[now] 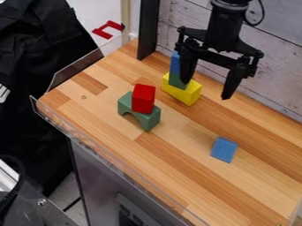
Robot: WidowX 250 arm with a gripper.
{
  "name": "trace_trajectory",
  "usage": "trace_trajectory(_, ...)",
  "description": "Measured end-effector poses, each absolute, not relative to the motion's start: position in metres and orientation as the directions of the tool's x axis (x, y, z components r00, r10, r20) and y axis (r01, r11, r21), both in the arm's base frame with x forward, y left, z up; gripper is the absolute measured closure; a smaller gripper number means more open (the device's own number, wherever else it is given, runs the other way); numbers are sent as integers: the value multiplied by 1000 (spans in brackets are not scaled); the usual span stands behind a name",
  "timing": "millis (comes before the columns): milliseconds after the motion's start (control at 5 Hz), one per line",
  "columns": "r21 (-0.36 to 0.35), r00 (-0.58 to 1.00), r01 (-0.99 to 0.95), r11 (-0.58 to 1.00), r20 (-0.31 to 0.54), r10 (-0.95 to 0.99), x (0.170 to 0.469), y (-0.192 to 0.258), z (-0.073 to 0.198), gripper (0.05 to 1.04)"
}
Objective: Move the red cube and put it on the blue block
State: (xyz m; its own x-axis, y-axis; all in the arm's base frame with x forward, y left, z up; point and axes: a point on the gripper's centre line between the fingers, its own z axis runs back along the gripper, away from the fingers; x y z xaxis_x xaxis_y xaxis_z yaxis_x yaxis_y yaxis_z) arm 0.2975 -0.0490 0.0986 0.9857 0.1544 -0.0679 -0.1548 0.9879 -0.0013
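Observation:
The black gripper [205,90] hangs over the back of the wooden table, its two fingers spread wide apart with nothing between them. Its left finger overlaps the view of a small stack. The red cube [143,99], a somewhat tall block, sits on top of a green arch block [139,112], in front and to the left of the gripper. A flat blue block [224,149] lies by itself on the table at the right, nearer the camera than the gripper. Another blue block [175,63] tops the stack behind the left finger.
Under that blue block are a green block [176,81] and a yellow block [183,92]. The wooden table [171,176] has a clear raised guard along its left front edge. A white plank wall [271,57] and a black upright [149,28] stand behind.

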Motion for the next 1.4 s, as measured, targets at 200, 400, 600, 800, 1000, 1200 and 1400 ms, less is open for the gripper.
trace_trajectory(200,8,983,-153,988,-97,153,295,-49,90,94)
trace_trajectory(400,21,975,-190,982,-114,191,287,-38,86,94)
trace_trajectory(600,20,970,-224,974,-93,224,287,-27,92,94)
trace_trajectory(800,24,967,-238,971,-92,239,287,-18,92,94)
trace_trajectory(1000,33,966,-246,969,-80,248,282,-9,100,94)
trace_trajectory(1200,44,961,-258,965,-91,261,277,-1,99,94)
trace_trajectory(1400,54,950,-294,954,-89,298,267,9,103,94)
